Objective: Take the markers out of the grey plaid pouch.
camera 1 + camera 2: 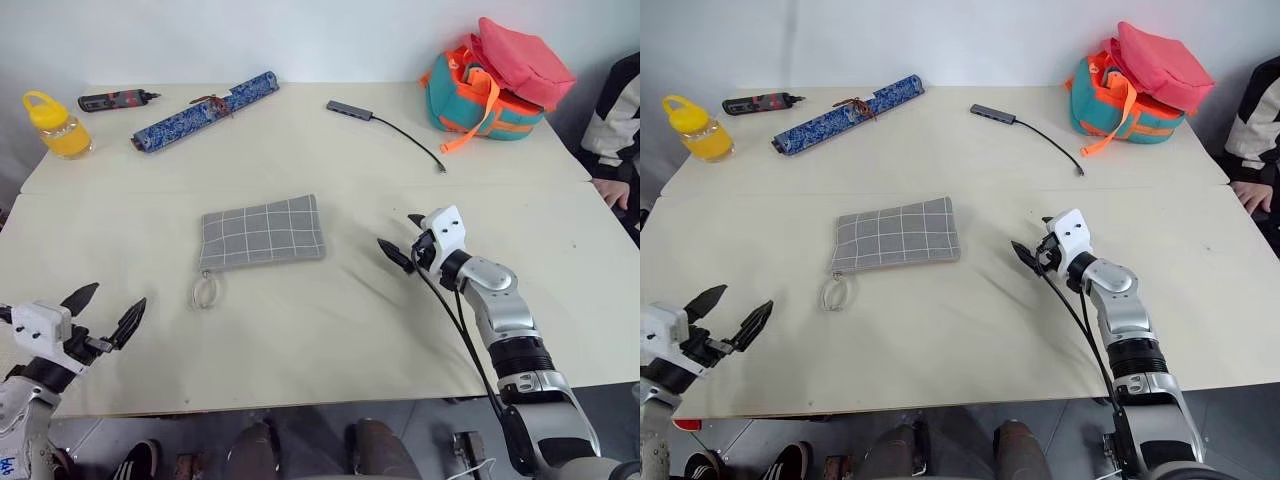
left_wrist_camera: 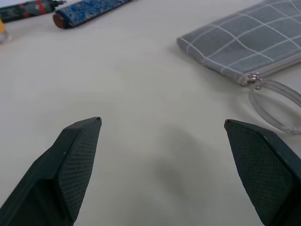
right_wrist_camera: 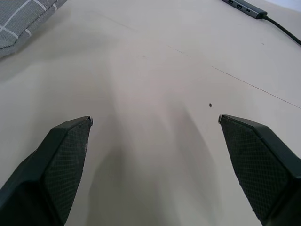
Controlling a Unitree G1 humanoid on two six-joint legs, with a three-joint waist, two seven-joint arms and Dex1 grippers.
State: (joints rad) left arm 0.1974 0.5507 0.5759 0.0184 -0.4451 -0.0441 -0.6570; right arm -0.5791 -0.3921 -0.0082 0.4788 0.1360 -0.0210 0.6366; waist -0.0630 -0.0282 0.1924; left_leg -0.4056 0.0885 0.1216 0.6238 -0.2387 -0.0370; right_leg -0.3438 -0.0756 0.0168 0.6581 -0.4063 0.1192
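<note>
Bright even light, soft shadows, wrist views slightly blurred.

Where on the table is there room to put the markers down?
Bare room lies between the grey plaid pouch and the open right claw, and along the near edge between both claws. The far edge is crowded: yellow bottle, blue roll, cable, teal-and-orange bag.

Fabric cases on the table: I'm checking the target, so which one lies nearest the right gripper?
The grey plaid pouch, flat mid-table, just left of the open right gripper. The blue patterned roll and teal-and-orange bag sit at the far edge.
</note>
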